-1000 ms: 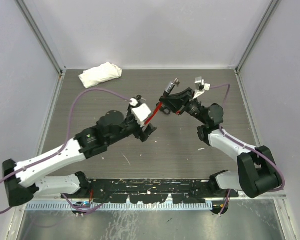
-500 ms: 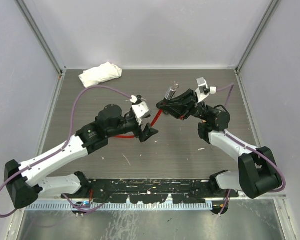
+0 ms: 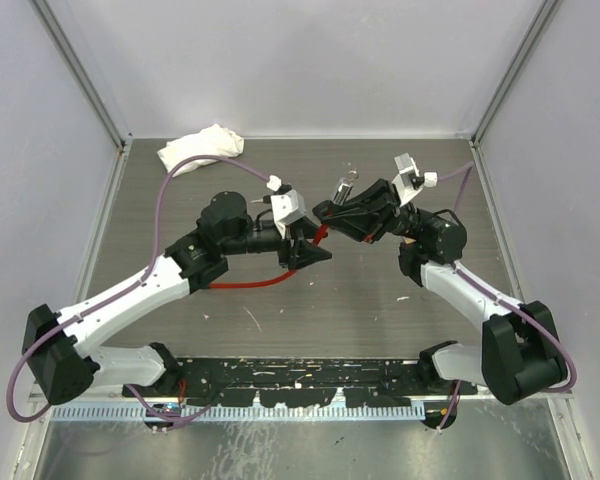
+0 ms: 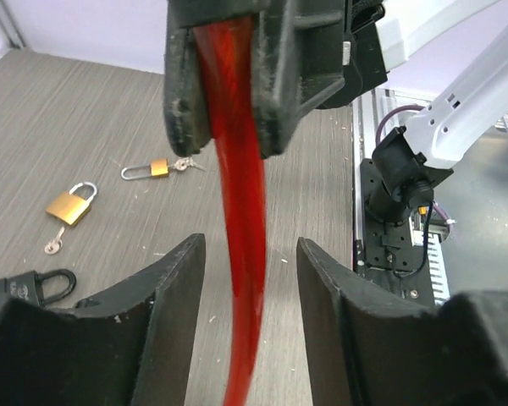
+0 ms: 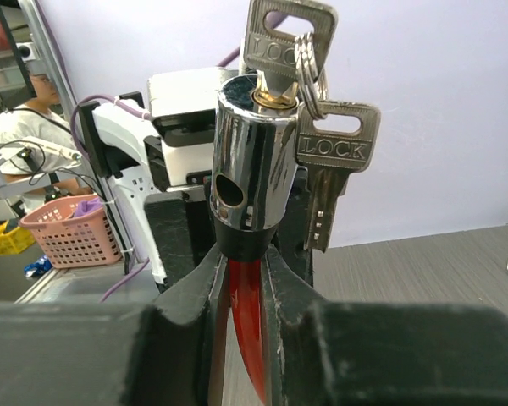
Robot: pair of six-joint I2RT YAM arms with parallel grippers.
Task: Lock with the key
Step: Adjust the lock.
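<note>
The key (image 5: pixel 279 38) sits in the cable lock (image 5: pixel 245 161) pinched by the right claw (image 5: pixel 241 262); the left claw (image 4: pixel 247 254), spread astride the red cable (image 4: pixel 237 194), probably needs to close on it next.

walls: pale lilac panels (image 3: pixel 300 60) | floor: grey wood-grain tabletop (image 3: pixel 350 300) | frame: aluminium corner posts (image 3: pixel 80 70)

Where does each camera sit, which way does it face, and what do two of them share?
Top external: above and behind the bases, looking down at the table; both arms show whole.
Left wrist: on the left arm, looking between its open fingers across the table at the right gripper.
Right wrist: on the right arm, looking past its fingers at the chrome lock cylinder and keys.
Shared: both wrist views show the red cable clamped in the right gripper.
</note>
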